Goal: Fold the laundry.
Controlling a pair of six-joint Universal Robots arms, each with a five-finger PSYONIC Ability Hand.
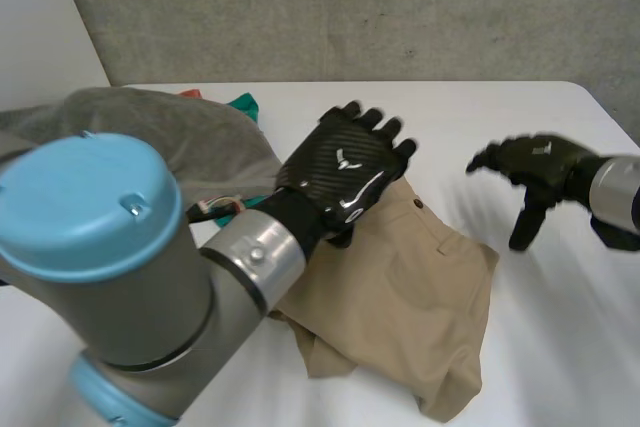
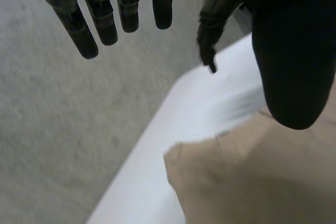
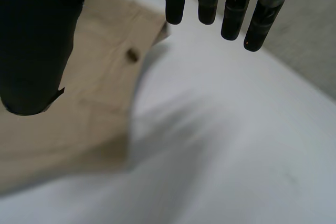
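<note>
1. In the head view we find the left hand [image 1: 345, 172] poised over the waistband end of a pair of beige trousers [image 1: 400, 297]. The trousers lie rumpled in the middle of the white tabletop [image 1: 560, 347]. The right hand [image 1: 535, 162] hangs off to the side, clear of the cloth.
2. The head view also gives us the heap behind the left arm: a grey garment [image 1: 170, 127], a teal cloth [image 1: 243, 104] at its edge and an orange scrap [image 1: 190, 94] peeking out.
3. The left wrist view settles that hand's fingers [image 2: 105, 19]: straight, spread apart and holding nothing, with a corner of the trousers below the thumb. The palm does not touch the cloth.
4. The right wrist view does the same for the right hand, whose fingers are straight, a little apart and empty. It also brings up close a dark button [image 3: 132, 54] on the waistband, beside the thumb.
5. Our count: two hands, one pair of trousers, one grey garment, one teal cloth, one orange scrap and one button.
</note>
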